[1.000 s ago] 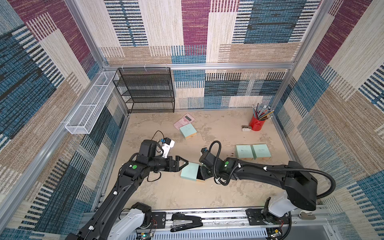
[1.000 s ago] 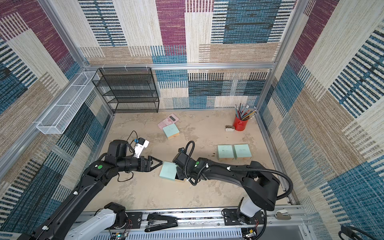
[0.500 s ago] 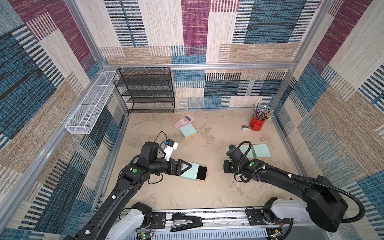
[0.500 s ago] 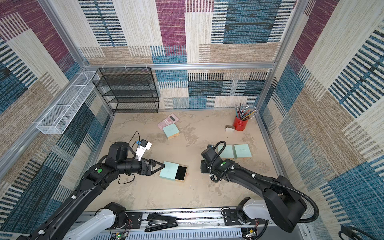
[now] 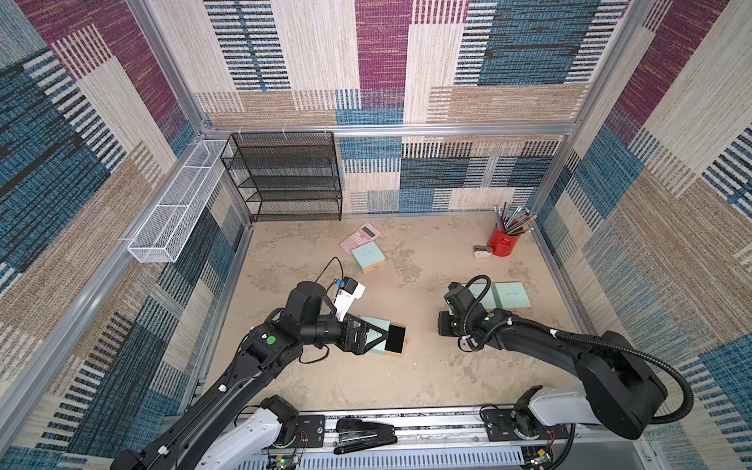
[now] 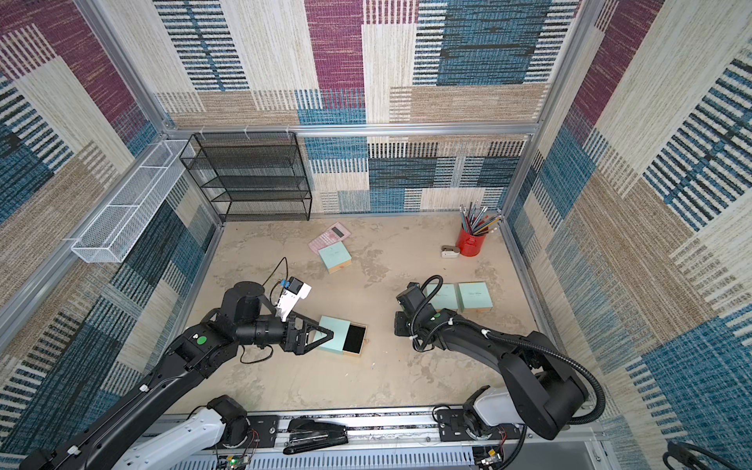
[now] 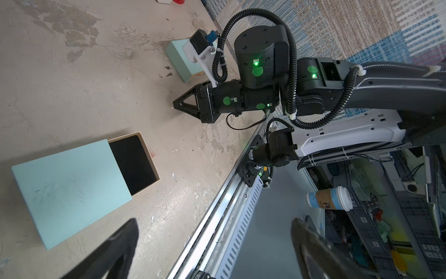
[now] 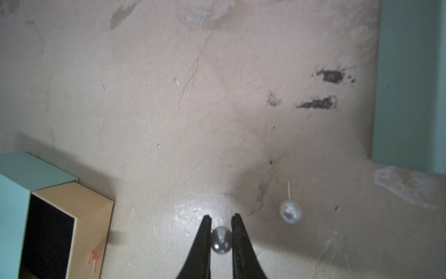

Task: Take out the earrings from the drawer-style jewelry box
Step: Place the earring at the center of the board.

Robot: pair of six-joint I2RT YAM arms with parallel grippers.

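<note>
Set-down step: one earring (image 8: 221, 240) is pinched in the right gripper (image 8: 220, 227) close to the floor (image 8: 169, 120), near a second earring (image 8: 290, 212) lying there, apart from the opened jewelry box (image 5: 376, 331) by the wide-open left gripper (image 7: 214, 221); a gentle release is judged due next.

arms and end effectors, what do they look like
The left arm and right arm are matte black with white base housings and round green stickers. A black ribbed hose runs along the right arm. The left end effector and right end effector have black tapered fingers. A white camera bracket tops the left wrist.
</note>
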